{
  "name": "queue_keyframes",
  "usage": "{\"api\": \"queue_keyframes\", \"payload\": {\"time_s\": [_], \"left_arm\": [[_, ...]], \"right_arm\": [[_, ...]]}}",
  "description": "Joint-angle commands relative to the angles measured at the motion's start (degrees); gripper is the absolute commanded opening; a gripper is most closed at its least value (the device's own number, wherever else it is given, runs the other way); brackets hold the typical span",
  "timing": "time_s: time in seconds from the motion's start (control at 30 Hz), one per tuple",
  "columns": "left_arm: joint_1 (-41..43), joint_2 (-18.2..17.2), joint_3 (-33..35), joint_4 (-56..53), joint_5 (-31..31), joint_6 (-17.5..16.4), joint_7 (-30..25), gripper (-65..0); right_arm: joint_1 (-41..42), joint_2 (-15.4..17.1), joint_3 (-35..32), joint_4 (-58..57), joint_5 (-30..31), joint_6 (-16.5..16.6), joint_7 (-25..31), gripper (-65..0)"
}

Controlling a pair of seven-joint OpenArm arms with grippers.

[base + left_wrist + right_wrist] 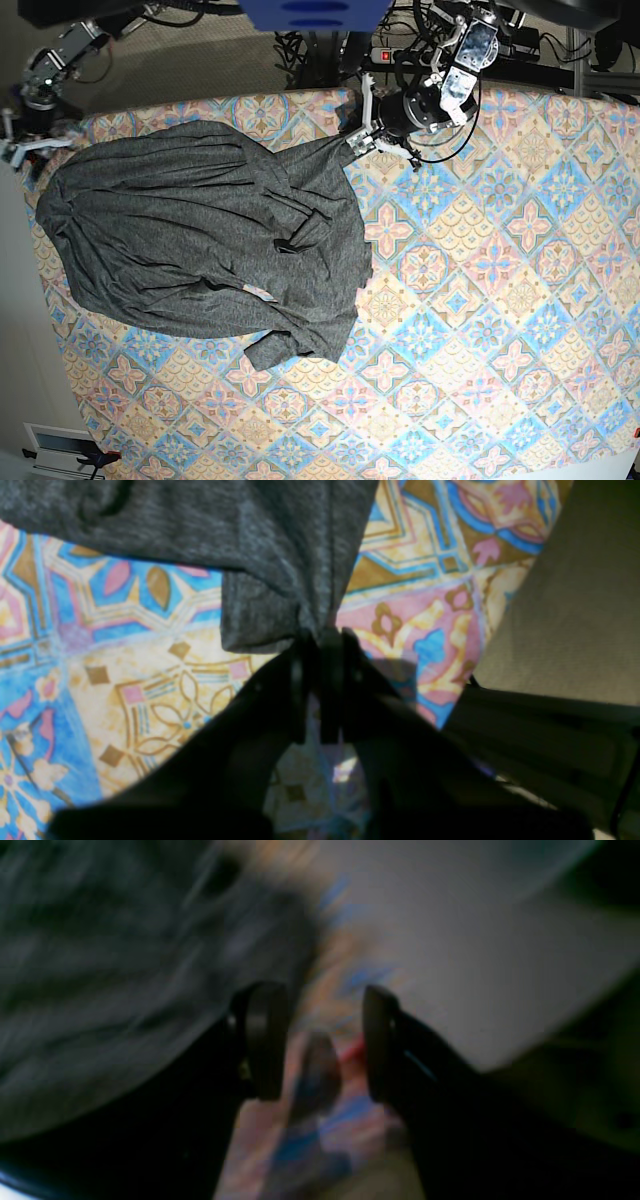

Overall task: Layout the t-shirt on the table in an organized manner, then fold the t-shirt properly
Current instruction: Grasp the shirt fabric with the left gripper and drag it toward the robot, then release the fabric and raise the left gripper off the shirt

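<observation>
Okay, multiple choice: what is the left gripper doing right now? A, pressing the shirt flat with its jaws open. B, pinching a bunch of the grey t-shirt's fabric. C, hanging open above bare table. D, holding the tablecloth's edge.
B: in the left wrist view the left gripper has its jaws closed on a gathered bunch of the t-shirt, above the table.

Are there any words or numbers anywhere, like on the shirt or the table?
None can be read.
The t-shirt is plain grey, no print.
The table cloth shows only flower and diamond patterns.
The right wrist view is too blurred to tell.
</observation>
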Motion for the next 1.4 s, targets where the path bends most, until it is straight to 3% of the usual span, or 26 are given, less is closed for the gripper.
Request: {"api": "queue_keyframes", "payload": {"time_s": [0.0,0.5,0.77,1.0,1.3,1.37], "left_arm": [[0.5,-0.9,-0.4,-0.3,3.3,0.7,4.6,-62.6],[4.4,-5.8,-0.7,-0.4,3.3,0.7,4.2,-62.7],[8.1,-6.3,-7.3,-0.4,3.3,0.5,4.2,-62.8],[9.8,-7.4,-12.3,-0.5,3.3,-6.5,4.1,-62.8],[13.2,-8.0,-16.0,-0.5,4.0,-6.7,4.0,-62.9],[15.2,-8.8,-17.3,-0.5,3.7,-6.7,1.6,-62.9]], "right_arm": [[0.4,0.8,0.1,2.5,1.1,0.9,1.9,-41.4],[-0.8,0.8,-0.1,6.0,1.1,1.1,1.9,-41.4],[-0.8,0.7,-0.1,6.0,1.0,1.1,1.9,-41.5],[-0.8,0.7,-0.1,5.9,1.0,1.1,1.9,-41.5],[-0.8,0.7,-0.2,5.9,1.0,1.1,1.9,-41.5],[-0.8,0.7,-0.2,5.9,1.0,1.1,1.9,-41.5]]}}
